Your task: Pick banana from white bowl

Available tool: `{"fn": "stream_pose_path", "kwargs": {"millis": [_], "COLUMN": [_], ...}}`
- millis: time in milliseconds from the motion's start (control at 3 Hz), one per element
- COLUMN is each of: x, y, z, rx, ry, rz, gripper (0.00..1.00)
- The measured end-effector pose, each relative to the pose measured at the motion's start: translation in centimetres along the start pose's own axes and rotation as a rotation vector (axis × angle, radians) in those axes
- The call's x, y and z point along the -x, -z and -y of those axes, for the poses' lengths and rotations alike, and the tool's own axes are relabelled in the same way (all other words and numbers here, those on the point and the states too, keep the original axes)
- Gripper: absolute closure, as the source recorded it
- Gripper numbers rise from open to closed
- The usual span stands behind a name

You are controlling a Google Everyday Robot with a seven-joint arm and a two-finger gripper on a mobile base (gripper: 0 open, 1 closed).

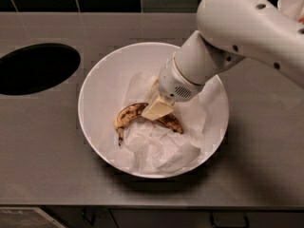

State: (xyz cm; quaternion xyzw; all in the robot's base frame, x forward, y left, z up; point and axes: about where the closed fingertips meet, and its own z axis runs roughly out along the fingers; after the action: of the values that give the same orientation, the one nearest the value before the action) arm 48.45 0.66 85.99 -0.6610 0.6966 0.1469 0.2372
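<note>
The banana [129, 116], small, curved and blotched brown-black, lies on crumpled white paper inside the white bowl [97, 84] at the middle of the counter. Its thin dark stem points down to the left. My gripper [156, 109] reaches down into the bowl from the upper right, its cream-yellow pads over the banana's middle and covering that part. The banana's two ends show on either side of the pads. The banana rests on the paper.
A dark oval hole [35, 68] is cut in the grey counter left of the bowl. Dark green tiles run along the back wall. The counter's front edge lies just below the bowl. My white arm [247, 27] spans the upper right.
</note>
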Motion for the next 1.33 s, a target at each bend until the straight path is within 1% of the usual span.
{"fn": "stream_pose_path", "kwargs": {"millis": [333, 667, 1000, 1333], "x": [0.4, 1.3, 2.2, 2.8], "y": [0.7, 3.1, 5.6, 7.9], "z": [-0.3, -1.0, -1.8, -2.4], "rx": [-0.019, -0.075, -0.132, -0.178], "ry": [0.008, 0.037, 0.072, 0.106], "rz": [0.003, 0.008, 0.028, 0.062], "gripper": [1.0, 1.0, 1.0, 1.0]}}
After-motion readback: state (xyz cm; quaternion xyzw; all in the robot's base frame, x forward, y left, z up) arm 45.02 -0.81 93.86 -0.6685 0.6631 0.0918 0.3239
